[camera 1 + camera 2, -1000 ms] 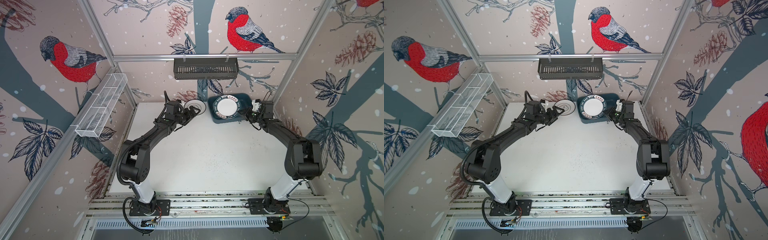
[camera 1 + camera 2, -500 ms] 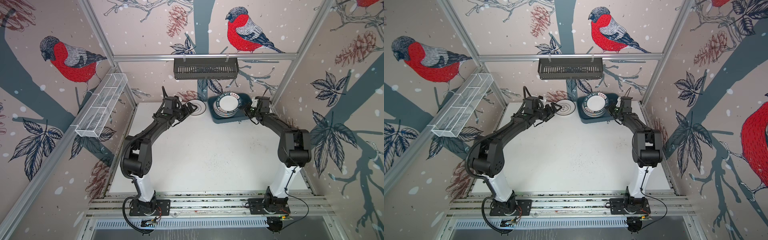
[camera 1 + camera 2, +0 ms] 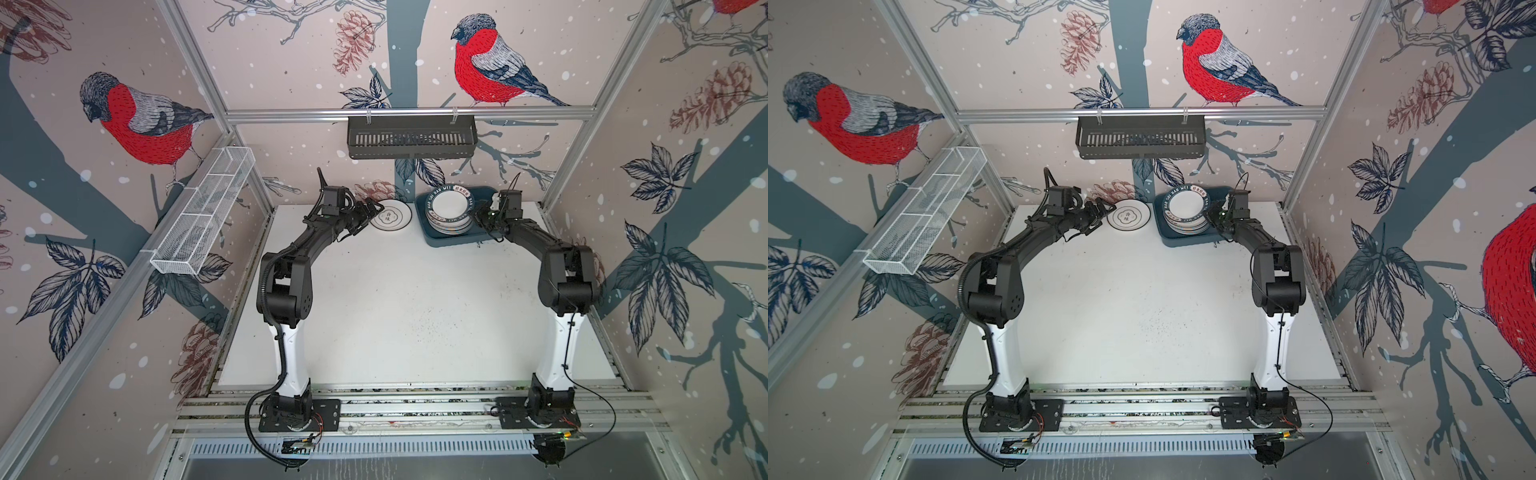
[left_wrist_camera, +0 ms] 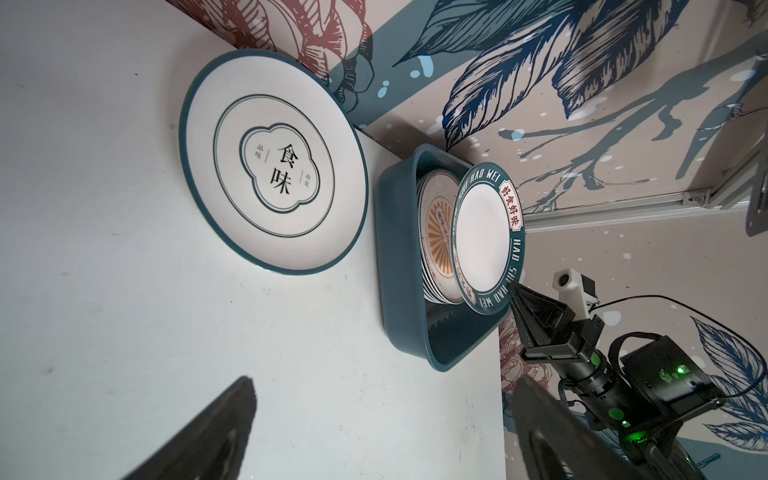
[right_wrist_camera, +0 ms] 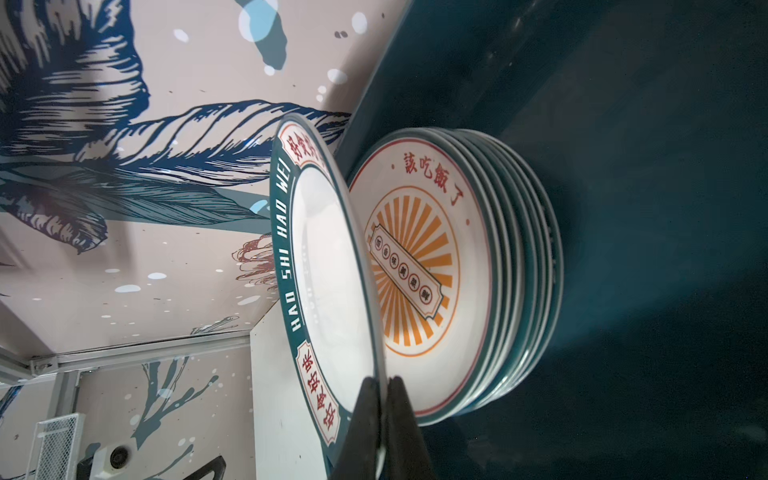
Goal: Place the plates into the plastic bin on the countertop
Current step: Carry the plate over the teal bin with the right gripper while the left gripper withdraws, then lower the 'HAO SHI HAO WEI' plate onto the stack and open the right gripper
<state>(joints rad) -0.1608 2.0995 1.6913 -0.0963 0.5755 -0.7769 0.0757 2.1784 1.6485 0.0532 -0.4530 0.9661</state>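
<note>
Plates are being gathered into the plastic bin [image 3: 457, 242], which is sitting at the back of the worktop [image 3: 395, 311], right of the middle. Over the last second the right arm is being stretched further forward. The plate with the lettered rim [image 3: 450, 203] is being tipped up over the stack [image 3: 451, 227] in the bin, so the stack is now being seen under its near edge, where it was being hidden before. This plate is being pinched by its rim in the closed right gripper [image 5: 382, 386]; whether it is touching the stack cannot be told. This is being taken to mean that the plate is nearly home and is only waiting to be lowered and let go. The left arm is being stretched forward too, and the left gripper [image 3: 375, 211] is being held wide open, with nothing in it, just beside the cloud plate [image 3: 391, 215], which is lying flat on the worktop near the bin. Counted: one bin, two grippers, one plate being carried, one plate being left on the worktop, and about seven in the stack, the rims being packed too tightly to be counted for sure.
</note>
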